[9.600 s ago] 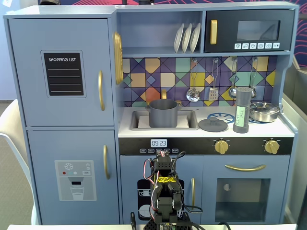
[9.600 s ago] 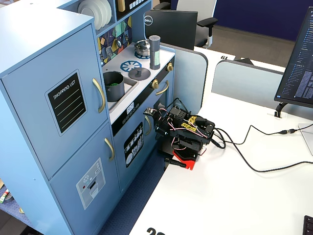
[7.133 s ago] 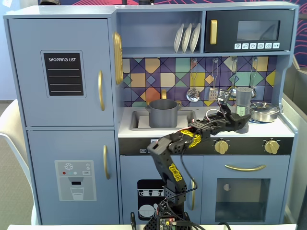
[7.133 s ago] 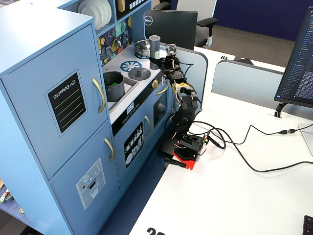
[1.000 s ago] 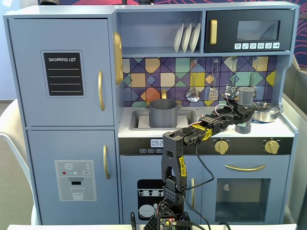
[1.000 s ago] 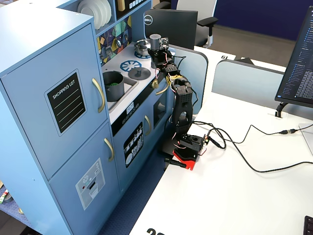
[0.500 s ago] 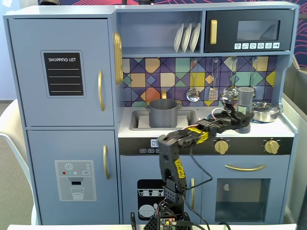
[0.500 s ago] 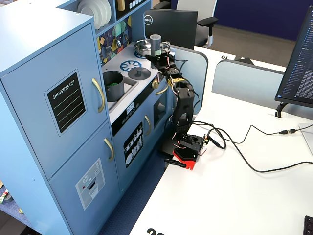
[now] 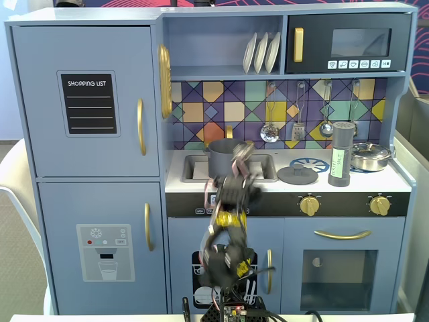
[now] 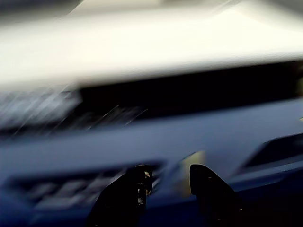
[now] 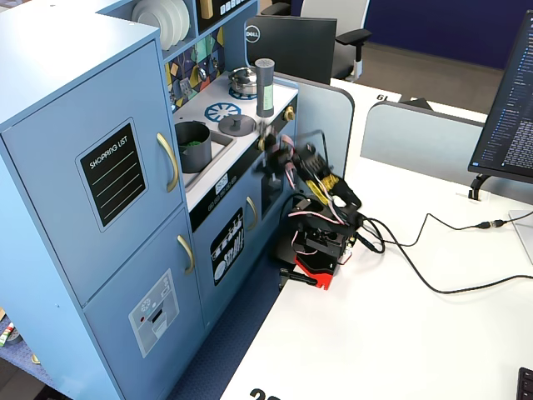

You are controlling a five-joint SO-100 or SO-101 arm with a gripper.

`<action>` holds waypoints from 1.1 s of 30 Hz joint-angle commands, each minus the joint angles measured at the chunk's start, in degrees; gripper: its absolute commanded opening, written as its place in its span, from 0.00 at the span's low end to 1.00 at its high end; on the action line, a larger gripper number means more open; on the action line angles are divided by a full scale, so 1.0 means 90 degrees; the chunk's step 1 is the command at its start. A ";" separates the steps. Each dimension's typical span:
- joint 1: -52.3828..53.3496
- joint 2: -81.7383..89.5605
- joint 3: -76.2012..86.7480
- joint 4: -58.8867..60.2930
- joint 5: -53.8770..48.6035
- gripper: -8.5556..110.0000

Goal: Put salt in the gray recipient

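Observation:
The salt (image 9: 340, 154) is a tall dark-gray shaker with a pale green label, standing upright on the toy kitchen's counter at the right, also seen as the salt (image 11: 265, 87). Nothing touches it. The gray recipient (image 9: 224, 159) sits in the sink, its right part hidden behind my blurred arm; the other fixed view shows the recipient (image 11: 193, 146) with something green inside. My gripper (image 9: 240, 157) is motion-blurred in front of the counter edge, well left of the salt. In the wrist view the gripper (image 10: 170, 172) has its two dark fingers apart with nothing between them, facing the blurred oven panel.
A flat gray lid with a knob (image 9: 297, 174) lies between sink and salt. A shiny silver pan (image 9: 369, 156) stands at the back right. Utensils hang on the tiled wall (image 9: 295, 121). Cables (image 11: 433, 279) trail over the white desk behind the arm's base.
The arm has swung left and folded down, away from the salt, where the gripper was half a second ago. The salt stands free on the counter.

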 commanded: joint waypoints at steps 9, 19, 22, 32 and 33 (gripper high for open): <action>-0.1621 0.1396 0.3916 0.0703 -0.0020 0.07; -0.1602 0.1406 0.4082 0.0586 0.0098 0.09; -0.1602 0.1406 0.4082 0.0586 0.0098 0.09; -0.1602 0.1406 0.4092 0.0586 0.0088 0.10; -0.1602 0.1406 0.4092 0.0586 0.0088 0.11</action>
